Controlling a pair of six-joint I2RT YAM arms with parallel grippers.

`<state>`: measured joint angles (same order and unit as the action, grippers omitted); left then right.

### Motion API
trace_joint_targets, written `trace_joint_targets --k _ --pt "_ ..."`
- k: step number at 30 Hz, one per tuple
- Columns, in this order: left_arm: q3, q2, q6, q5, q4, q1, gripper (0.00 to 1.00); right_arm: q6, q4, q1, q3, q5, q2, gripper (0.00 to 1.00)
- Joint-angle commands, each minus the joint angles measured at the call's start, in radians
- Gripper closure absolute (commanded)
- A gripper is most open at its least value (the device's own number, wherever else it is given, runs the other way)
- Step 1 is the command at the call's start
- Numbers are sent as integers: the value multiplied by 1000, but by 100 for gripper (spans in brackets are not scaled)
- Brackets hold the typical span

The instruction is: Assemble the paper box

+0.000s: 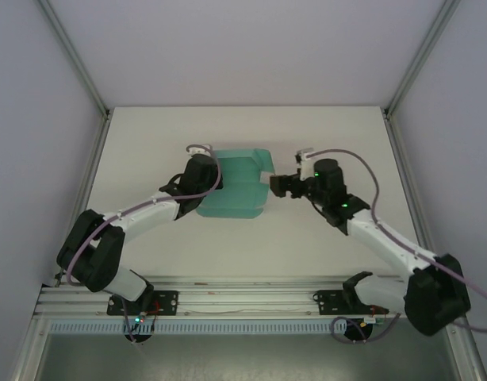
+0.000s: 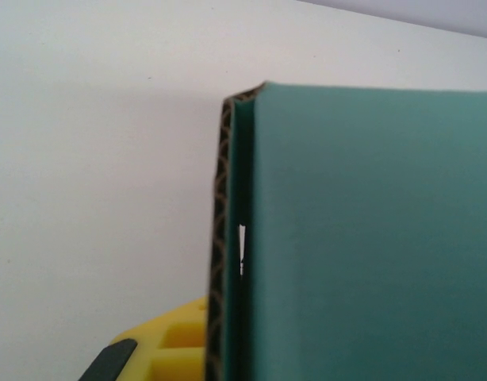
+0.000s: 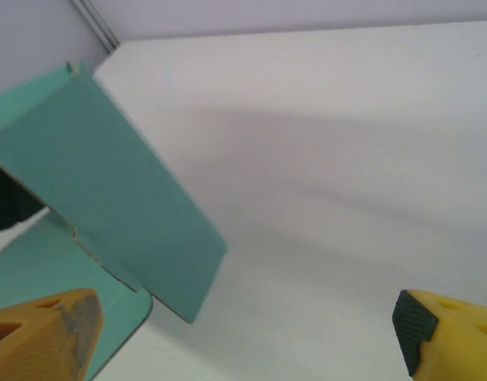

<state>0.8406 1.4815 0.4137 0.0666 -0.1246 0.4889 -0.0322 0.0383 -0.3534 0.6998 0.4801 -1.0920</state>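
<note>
The teal-green paper box (image 1: 237, 189) lies partly folded in the middle of the table, with flaps standing up at its back and right side. My left gripper (image 1: 201, 178) is at its left edge, shut on the card. In the left wrist view the teal panel (image 2: 370, 238) and its corrugated brown edge run upright beside one yellow finger (image 2: 168, 341). My right gripper (image 1: 277, 186) hovers just right of the box, open and holding nothing. In the right wrist view a raised teal flap (image 3: 109, 198) stands to the left, beyond the left of the two widely spread yellow fingers (image 3: 39, 333).
The white table (image 1: 243, 246) is bounded by grey walls with metal frame posts at the left (image 1: 73, 55) and right (image 1: 422, 55). A slotted aluminium rail (image 1: 243, 298) carrying both arm bases runs along the near edge.
</note>
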Motion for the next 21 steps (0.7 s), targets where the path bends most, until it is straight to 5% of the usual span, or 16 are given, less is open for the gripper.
trace_joint_targets --k 1,5,10,16,21 --pt "-22 -36 -35 -58 -23 -9 100 -58 8 143 -6 321 -16 8" --pt "-24 -42 -55 -118 -27 -10 100 54 21 258 76 592 -156 18" --pt "-22 -47 -78 -145 -19 -10 100 489 -328 261 289 810 -341 29" --pt "-10 -34 -82 -145 -15 -9 100 772 -614 208 423 810 -435 41" --pt "-1 -23 -82 -158 -9 -10 100 769 -609 151 444 751 -462 44"
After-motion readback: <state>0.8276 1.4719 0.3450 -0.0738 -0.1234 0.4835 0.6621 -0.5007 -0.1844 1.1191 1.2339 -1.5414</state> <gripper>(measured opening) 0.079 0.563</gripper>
